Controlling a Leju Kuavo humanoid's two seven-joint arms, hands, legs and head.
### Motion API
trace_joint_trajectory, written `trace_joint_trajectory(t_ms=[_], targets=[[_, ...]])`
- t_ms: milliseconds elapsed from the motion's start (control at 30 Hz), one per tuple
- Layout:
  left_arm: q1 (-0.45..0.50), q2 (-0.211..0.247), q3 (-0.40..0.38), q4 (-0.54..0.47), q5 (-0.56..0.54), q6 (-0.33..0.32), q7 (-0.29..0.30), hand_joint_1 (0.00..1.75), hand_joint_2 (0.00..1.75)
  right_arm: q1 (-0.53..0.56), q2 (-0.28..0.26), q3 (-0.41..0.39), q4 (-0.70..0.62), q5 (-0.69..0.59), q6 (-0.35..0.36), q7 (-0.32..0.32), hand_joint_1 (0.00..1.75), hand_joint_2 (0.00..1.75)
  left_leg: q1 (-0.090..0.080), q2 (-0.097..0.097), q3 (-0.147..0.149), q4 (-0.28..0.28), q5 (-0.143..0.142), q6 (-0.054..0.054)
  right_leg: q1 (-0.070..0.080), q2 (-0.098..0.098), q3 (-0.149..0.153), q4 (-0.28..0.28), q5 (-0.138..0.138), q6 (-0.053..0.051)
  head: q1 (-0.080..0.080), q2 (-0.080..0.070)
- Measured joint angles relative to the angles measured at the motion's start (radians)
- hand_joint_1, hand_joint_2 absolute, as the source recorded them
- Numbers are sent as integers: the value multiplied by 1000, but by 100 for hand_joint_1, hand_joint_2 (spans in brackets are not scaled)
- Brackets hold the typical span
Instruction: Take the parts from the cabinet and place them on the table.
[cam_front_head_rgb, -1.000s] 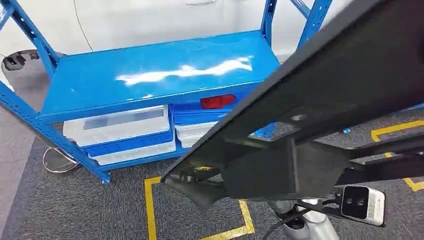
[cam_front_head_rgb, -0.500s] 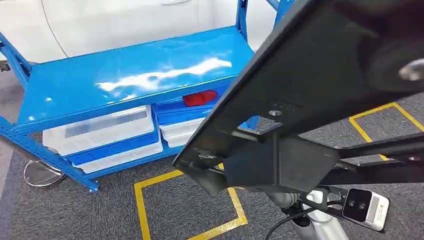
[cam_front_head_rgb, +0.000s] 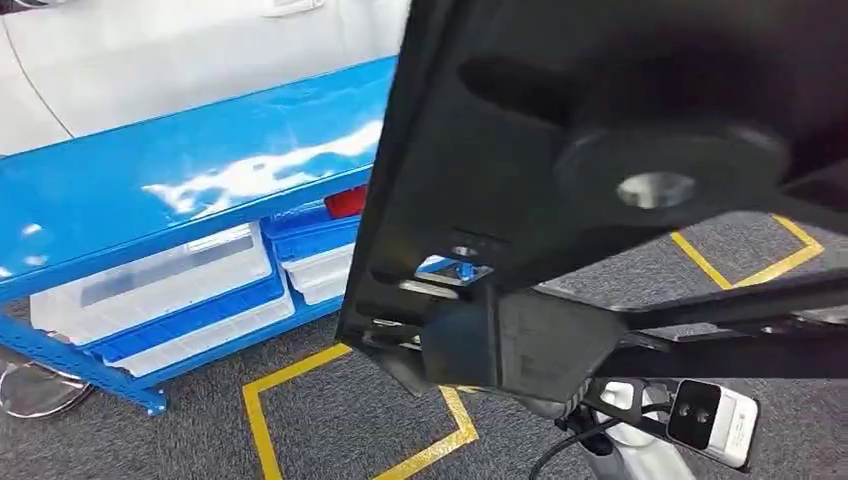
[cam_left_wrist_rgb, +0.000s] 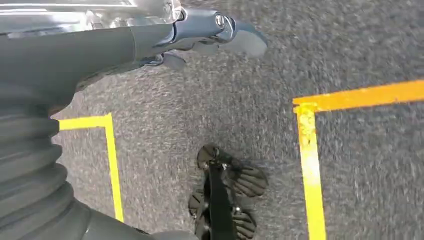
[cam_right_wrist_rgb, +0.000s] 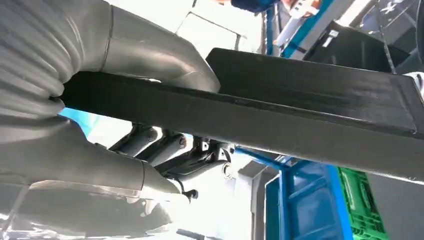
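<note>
Black flat metal part (cam_front_head_rgb: 600, 130), one only, clamped by right hand (cam_right_wrist_rgb: 100, 125), thumb over its upper face, fingers (cam_right_wrist_rgb: 150, 142) curled beneath. Long axis running 7 to 1 o'clock across head view. Left hand (cam_left_wrist_rgb: 210, 35) hanging over carpet, probably empty, fingers' spread unclear. Blue steel cabinet (cam_front_head_rgb: 150, 190) at 10 o'clock; stacked white and blue trays (cam_front_head_rgb: 160, 270) below.

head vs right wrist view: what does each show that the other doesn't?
Head view alone: the blue shelf top, white bins under it, a red item, yellow floor tape. Right wrist view alone: the right hand gripping the part's edge, and a green crate. Both: the large black part, blue rack framing.
</note>
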Motion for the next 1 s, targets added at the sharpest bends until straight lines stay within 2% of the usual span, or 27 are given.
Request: trace_joint_trajectory(t_ms=[67,100,133,167,200,233,267,300,333,367,400,433,467,500,567,600,633,667,700,733,767,800,833,900,933,967,1000], targets=[[-6,0,-3,0,0,0,8,0,175,-5,-2,7,1,-7,-16,0,175,175,-4,12,-1,1,2,9,-5,17,-3,-5,6,13,2,0],[-5,-3,-6,0,-3,0,12,0,175,-9,-2,11,0,-9,-22,0,175,175,9,24,3,-13,10,20,-1,24,-5,-2,5,20,1,0],[-5,-7,-10,0,-7,0,15,0,175,-12,-3,14,0,-10,-25,-1,175,175,6,39,6,-18,15,25,2,-17,-15,21,-15,22,2,0],[-5,-8,-13,0,-8,-1,15,0,175,-16,-4,17,0,-11,-27,-2,175,175,6,48,4,-18,16,31,1,-47,-42,76,-52,25,10,0],[-3,-11,-14,0,-8,-1,15,0,175,-16,-4,20,0,-14,-31,-3,175,175,4,58,2,-17,15,31,-1,-64,-81,159,-94,28,10,0],[-1,-13,-14,0,-7,-1,14,0,175,-13,-4,23,0,-17,-37,-5,175,175,2,69,0,-16,15,32,-3,-71,-119,240,-128,31,11,0],[1,-14,-15,0,-8,-2,11,0,175,-10,-6,25,0,-18,-44,-7,175,175,1,80,-2,-14,14,32,-5,-74,-151,306,-148,33,10,0],[1,-15,-17,0,-9,-5,7,0,175,-6,-8,27,0,-18,-49,-9,175,175,1,90,-3,-13,14,32,-7,-75,-159,321,-142,35,11,0],[1,-19,-18,0,-10,-9,3,0,175,-4,-10,28,0,-17,-55,-13,175,175,0,100,-2,-13,13,31,-9,-78,-140,284,-114,35,11,0],[-1,-21,-19,0,-13,-12,-1,0,175,-3,-12,29,0,-17,-59,-16,175,175,0,109,-1,-13,12,30,-9,-85,-97,203,-72,33,11,0],[-1,-24,-20,0,-19,-20,-4,0,175,-3,-14,30,-1,-16,-68,-21,175,175,0,118,2,-12,10,28,-8,-101,-41,98,-28,29,11,0],[-1,-26,-23,0,-21,-27,-6,0,175,-3,-16,30,-3,-12,-76,-25,175,175,-2,125,5,-12,8,24,-5,-140,9,8,-7,23,11,0],[-1,-27,-26,0,-23,-31,-7,0,175,-1,-18,30,-5,-10,-81,-30,175,175,-9,131,5,-10,5,18,6,-151,11,-3,-16,15,10,0],[-1,-27,-28,0,-24,-36,-8,0,175,5,-23,28,-9,-10,-84,-39,175,175,-9,135,5,-10,4,13,6,-134,8,-6,-11,9,7,0],[-3,-27,-31,0,-23,-39,-6,0,175,22,-42,18,-18,-11,-84,-55,175,175,-9,149,10,-15,4,3,10,-120,4,-5,-12,2,7,0],[-3,-28,-33,0,-23,-37,-4,0,175,29,-47,11,-23,-11,-76,-58,175,175,-9,159,12,-15,1,-4,2,-108,8,-16,-5,-7,8,0],[-2,-29,-34,0,-23,-34,-2,0,175,35,-49,4,-29,-10,-68,-61,175,175,-2,127,6,2,-16,-9,-2,-100,12,-22,-1,-13,6,0],[-1,-31,-34,0,-23,-30,-1,0,175,36,-50,-2,-32,-10,-61,-64,175,175,-1,98,-14,51,-52,-10,-3,-94,12,-22,2,-19,4,0],[1,-31,-35,0,-23,-25,0,0,175,38,-50,-4,-35,-10,-57,-65,175,175,0,80,-46,126,-92,-13,-3,-84,11,-22,2,-20,2,0],[1,-30,-34,0,-22,-19,0,0,175,43,-50,-7,-37,-8,-55,-65,175,175,0,72,-84,209,-129,-15,-2,-74,10,-22,3,-21,2,0],[1,-30,-34,0,-21,-15,4,0,175,50,-51,-10,-37,-7,-54,-65,175,175,0,67,-120,283,-153,-17,0,-63,10,-21,3,-21,2,0],[3,-30,-34,0,-19,-13,7,0,175,56,-52,-13,-37,-7,-54,-65,175,175,0,67,-138,315,-150,-18,0,-51,10,-19,2,-22,2,0],[5,-30,-34,0,-18,-10,11,0,175,61,-53,-18,-37,-5,-54,-65,175,175,0,67,-129,290,-122,-16,0,-38,10,-16,2,-22,2,0],[5,-30,-34,0,-18,-8,15,0,175,65,-55,-30,-42,-3,-55,-65,175,175,1,58,-58,127,-27,-11,0,-13,11,-11,0,-19,1,0],[5,-30,-34,0,-18,-8,15,0,175,65,-57,-35,-44,-3,-58,-65,175,175,2,29,-15,33,15,-6,0,-1,12,-9,-1,-16,1,0],[7,-29,-34,0,-20,-8,18,0,175,65,-60,-42,-44,-3,-60,-65,175,175,3,-4,0,1,-2,-2,5,7,7,-6,-2,-9,2,0],[5,-29,-35,0,-23,-8,19,0,175,67,-64,-48,-44,-6,-60,-64,175,175,2,5,0,-3,3,-1,1,18,2,-3,0,-4,1,0]])
